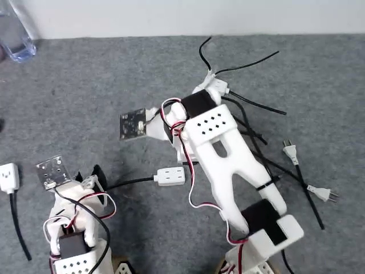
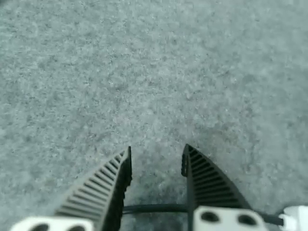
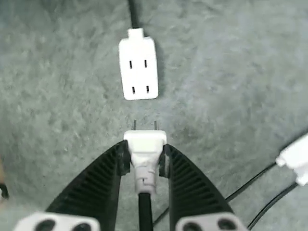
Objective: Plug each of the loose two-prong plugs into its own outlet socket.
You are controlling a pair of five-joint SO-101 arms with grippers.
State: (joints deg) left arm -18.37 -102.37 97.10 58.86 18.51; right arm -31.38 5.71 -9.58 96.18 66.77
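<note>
While the right claw (image 3: 144,150) grips a plug (image 3: 145,138) facing the outlet (image 3: 138,70), seemingly aligned, push straight in; left claw (image 2: 157,150) gapes empty.

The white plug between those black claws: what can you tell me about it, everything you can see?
The white plug looks like moulded plastic: a squarish body, two thin metal prongs in front, a ribbed collar behind leading into a black cord. The right gripper is shut on it, one ribbed black finger against each side. Its prongs point at the white outlet socket lying on the grey carpet, with a clear gap between; it is not plugged in.
</note>
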